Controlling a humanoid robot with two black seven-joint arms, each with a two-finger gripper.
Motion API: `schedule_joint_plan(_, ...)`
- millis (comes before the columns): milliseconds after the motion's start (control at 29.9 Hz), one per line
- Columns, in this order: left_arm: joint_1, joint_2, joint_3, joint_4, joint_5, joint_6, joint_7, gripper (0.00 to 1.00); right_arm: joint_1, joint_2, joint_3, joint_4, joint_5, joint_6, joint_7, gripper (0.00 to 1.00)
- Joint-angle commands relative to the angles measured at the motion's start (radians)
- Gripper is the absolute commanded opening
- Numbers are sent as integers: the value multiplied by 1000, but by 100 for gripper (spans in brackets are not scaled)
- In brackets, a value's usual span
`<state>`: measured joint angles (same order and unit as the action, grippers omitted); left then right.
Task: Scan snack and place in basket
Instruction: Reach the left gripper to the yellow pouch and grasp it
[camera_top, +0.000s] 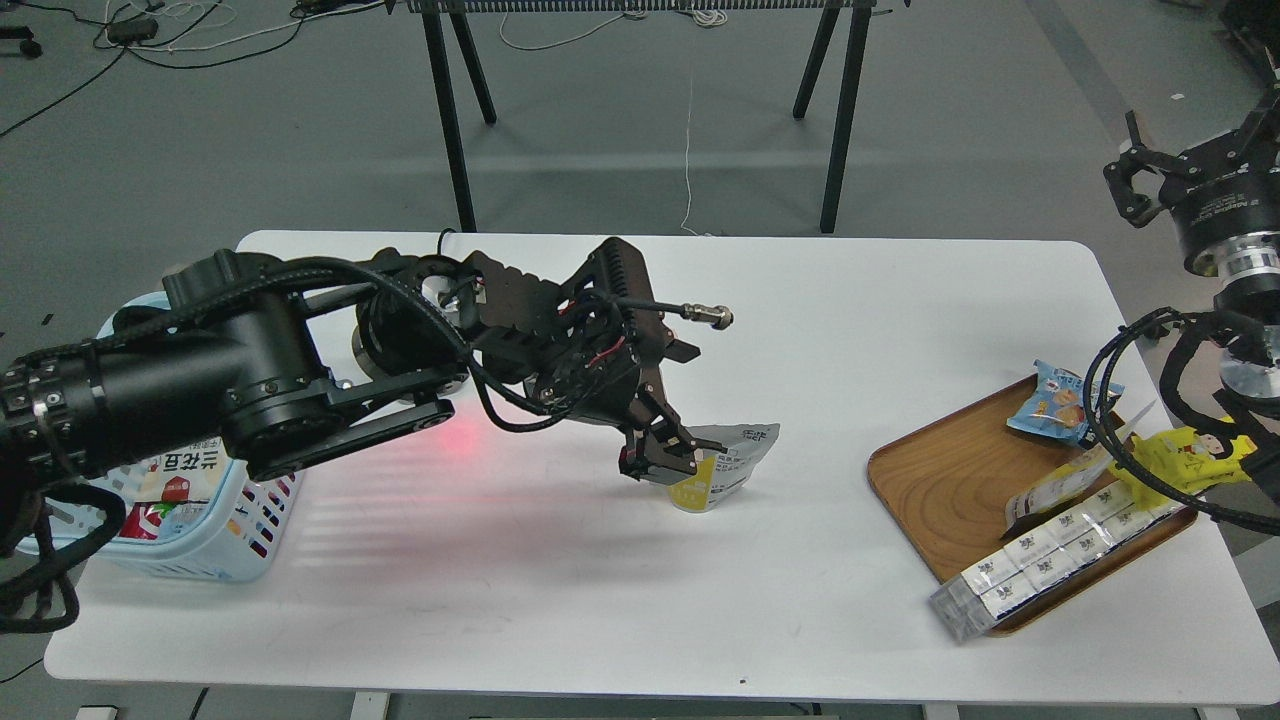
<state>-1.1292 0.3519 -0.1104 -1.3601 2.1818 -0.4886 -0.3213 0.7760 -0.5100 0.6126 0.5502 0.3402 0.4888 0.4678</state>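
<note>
Presently the left gripper (668, 458) pinches the snack (722, 466) by one edge at mid-frame (right gripper (1150, 180) spread, upper right), so it could slip before reaching the basket (225, 545).

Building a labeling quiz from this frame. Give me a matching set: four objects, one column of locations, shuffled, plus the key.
Things:
1. snack
2. basket
3. wooden tray
4. small blue packet

Places:
A. far end of the tray, by the right arm
B. table centre, at the left gripper
C. right side of the table, jutting past the front edge
D. left edge of the table, under the left arm

Pairs: 1-B, 2-D, 3-C, 4-A
</note>
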Motion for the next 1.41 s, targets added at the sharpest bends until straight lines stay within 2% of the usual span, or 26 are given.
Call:
schedule_joint_plan(0,3,-25,37,48,0,0,1,93,-1,1,-1,-1,-1,0,0,98)
schedule_joint_plan(134,17,-44,49,81,0,0,2,90,-1,1,-4,-1,-4,0,0,98)
schedule_joint_plan(268,28,-60,49,93,0,0,2,79,-1,1,-4,4,-7,0,0,98)
schedule_joint_plan(468,29,-105,49,141,0,35,4,70,-3,2,-4,16,-9,0,0,98)
schedule_joint_plan(535,29,-110,48,145,0,35,4,64,-4,2,-7,16,-10,0,0,98)
schedule_joint_plan(736,28,-110,49,151,0,35,1,34,-11,2,-5,16,-10,0,0,98)
schedule_joint_plan(903,25,-106,49,150,0,31,-2,18,-11,1,-4,16,-10,0,0,98)
schedule_joint_plan(1071,19,-109,48,144,0,28,4,15,-11,1,-4,16,-10,0,0,98)
schedule_joint_plan(1171,17,-100,48,136,0,27,5,4,-11,1,-4,14,-12,0,0,98)
schedule_joint_plan(1372,14,-65,38,102,0,30,2,2,-11,1,-4,11,-13,0,0,98)
